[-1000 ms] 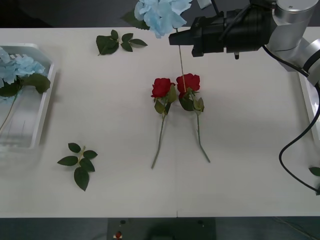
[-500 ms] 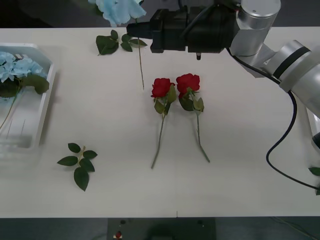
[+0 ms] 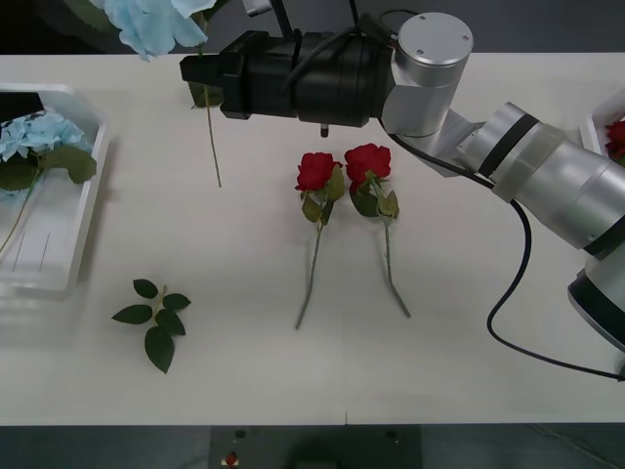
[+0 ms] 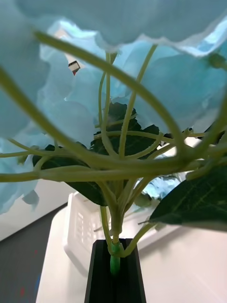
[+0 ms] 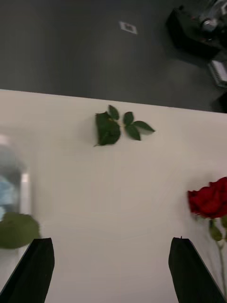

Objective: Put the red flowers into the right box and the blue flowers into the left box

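Reaching across the table (image 3: 469,332) toward the robot's left, the right arm lies nearly level, its right tool (image 3: 202,70) clamped on the stem of a blue flower (image 3: 156,21); the head sits above the tool, the stem hangs below it. Left of the tool, well apart, the left box (image 3: 83,205) holds another blue flower (image 3: 34,137). Two red flowers (image 3: 317,172) lie on the table right of the tool. The left tool (image 5: 111,265) is spread wide above the table.
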